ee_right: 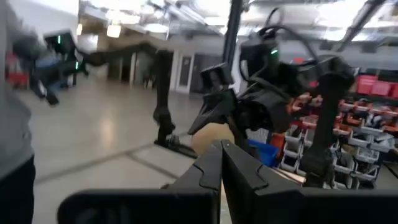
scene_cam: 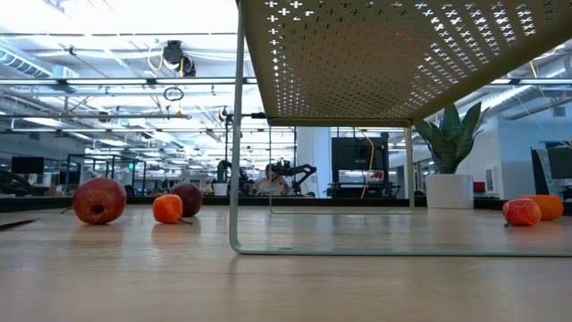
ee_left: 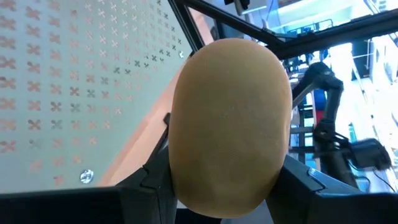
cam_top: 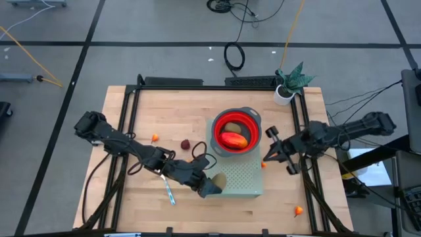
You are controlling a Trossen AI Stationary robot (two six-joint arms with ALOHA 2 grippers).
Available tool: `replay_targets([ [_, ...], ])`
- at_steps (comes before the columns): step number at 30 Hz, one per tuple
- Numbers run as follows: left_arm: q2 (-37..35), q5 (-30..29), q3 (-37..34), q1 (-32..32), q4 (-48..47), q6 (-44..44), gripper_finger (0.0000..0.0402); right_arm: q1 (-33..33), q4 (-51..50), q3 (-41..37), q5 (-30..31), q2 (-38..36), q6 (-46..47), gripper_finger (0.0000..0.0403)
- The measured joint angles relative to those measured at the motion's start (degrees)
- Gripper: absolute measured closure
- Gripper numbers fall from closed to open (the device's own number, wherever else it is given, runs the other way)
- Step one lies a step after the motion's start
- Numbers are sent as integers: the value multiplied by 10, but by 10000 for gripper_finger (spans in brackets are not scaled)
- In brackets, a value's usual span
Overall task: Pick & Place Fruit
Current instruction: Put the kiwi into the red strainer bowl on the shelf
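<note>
Brown-green oval fruit — upright between left pincer fingers

Robotics lab — storage bins, floor cables

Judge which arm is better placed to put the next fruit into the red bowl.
Left. Its gripper already holds a brown-green oval fruit over the perforated stand, near the red bowl. The right gripper is shut and empty.

Bright overhead light glares in the low view; right wrist view blurred.
</note>
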Motion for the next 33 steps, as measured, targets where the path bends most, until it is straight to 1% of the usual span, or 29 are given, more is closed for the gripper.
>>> replay_targets([
  [3, 0, 4, 0, -1, 0, 10, 225, 23, -32, 52, 13, 56, -40, 403],
  [7, 0, 10, 0, -1, -1, 38, 225, 52, -90, 115, 72, 123, -80, 403],
  [11, 0, 10, 0, -1, -1, 67, 225, 78, -126, 173, 127, 175, -107, 401],
  [15, 0, 16, 0, -1, -2, 91, 225, 100, -158, 221, 169, 219, -139, 386],
  [18, 0, 25, 0, -1, -2, 104, 225, 115, -173, 252, 198, 249, -158, 365],
  [22, 0, 45, 0, -1, -2, 106, 225, 128, -180, 286, 198, 294, -170, 327],
  [25, 0, 47, 0, -1, -2, 111, 224, 132, -178, 308, 197, 320, -170, 294],
  [33, -5, 56, 0, 1, 0, 112, 224, 131, -185, 327, 197, 341, -185, 210],
])
